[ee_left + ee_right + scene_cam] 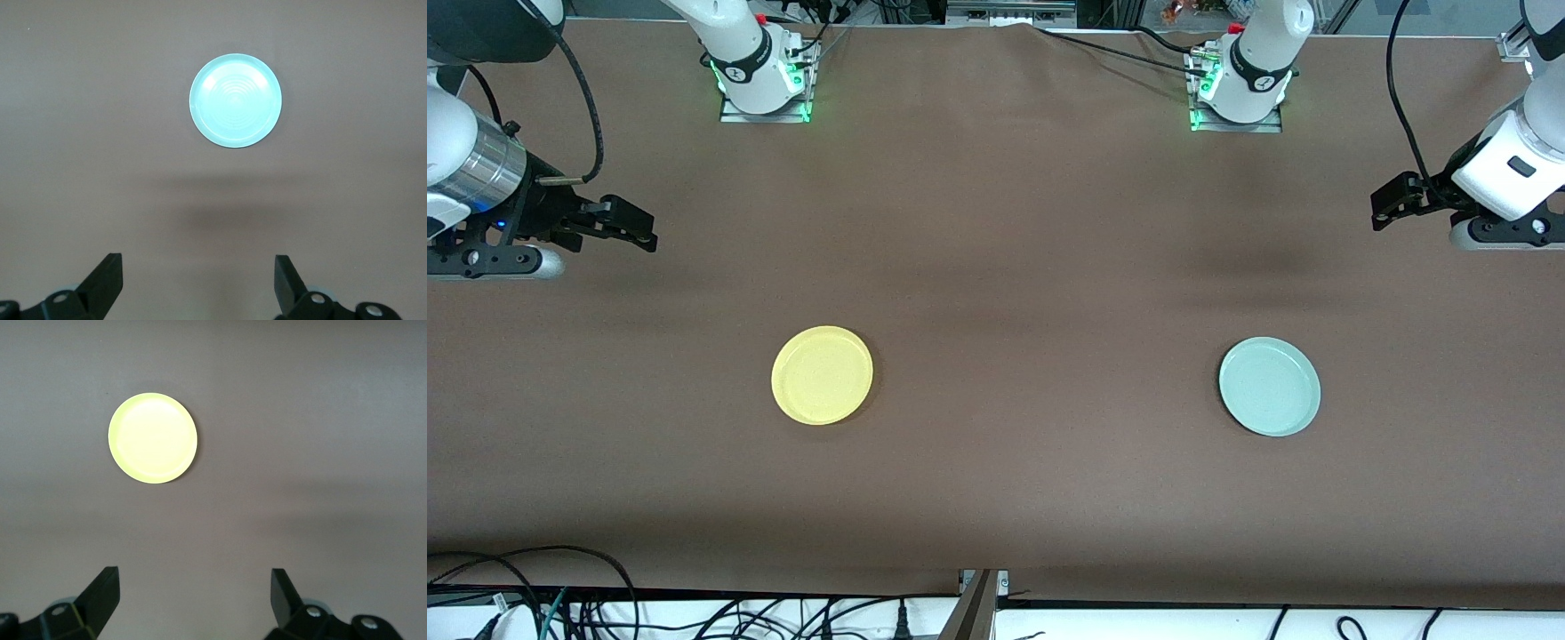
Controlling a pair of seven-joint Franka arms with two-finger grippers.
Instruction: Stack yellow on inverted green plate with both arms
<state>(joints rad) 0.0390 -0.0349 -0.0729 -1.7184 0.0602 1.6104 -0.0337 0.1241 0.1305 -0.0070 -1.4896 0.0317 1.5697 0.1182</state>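
Note:
The yellow plate lies flat on the brown table toward the right arm's end, rim up; it also shows in the right wrist view. The pale green plate lies flat toward the left arm's end, its underside up, with faint concentric rings showing in the left wrist view. My right gripper is open and empty, held above the table at the right arm's end, well apart from the yellow plate. My left gripper is open and empty above the left arm's end, well apart from the green plate.
The two arm bases stand along the table's edge farthest from the front camera. Cables lie along the white ledge past the table's nearest edge. Bare brown table lies between the two plates.

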